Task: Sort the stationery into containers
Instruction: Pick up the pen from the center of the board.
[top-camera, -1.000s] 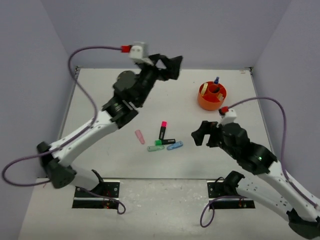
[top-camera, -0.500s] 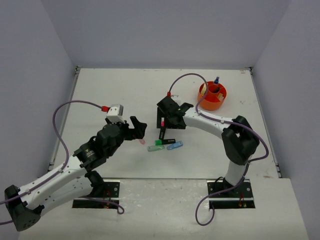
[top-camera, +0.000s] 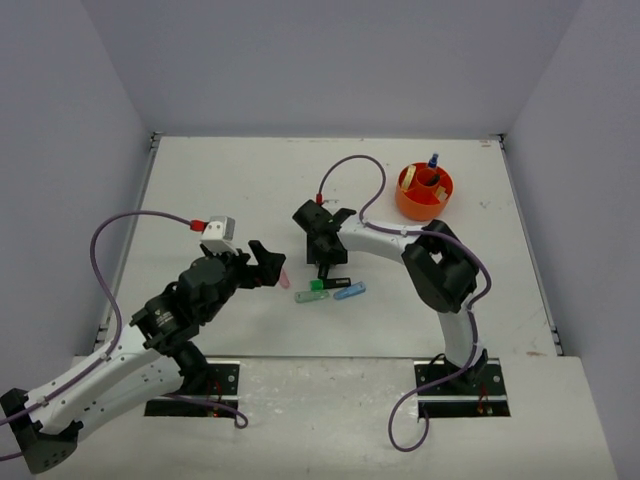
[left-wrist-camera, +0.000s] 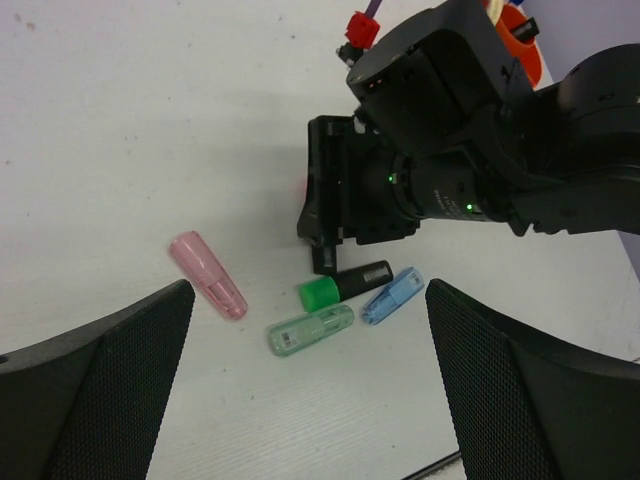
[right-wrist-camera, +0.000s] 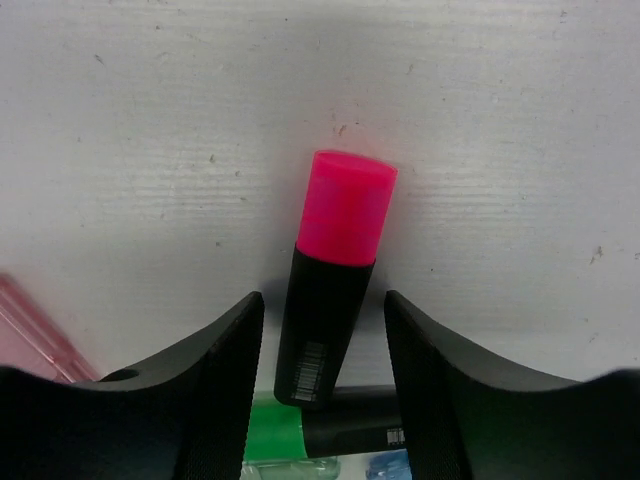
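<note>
L jaws wide, R jaws part-open.

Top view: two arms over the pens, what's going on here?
The right hand is down at the table with its fingers either side of the pink highlighter. Small gaps show, so there is no grip yet. The left hand, open, hovers by the small pink piece. A green highlighter, a pale green clip and a blue clip lie loose nearby. The orange tub at the far right already holds a few pieces.
</note>
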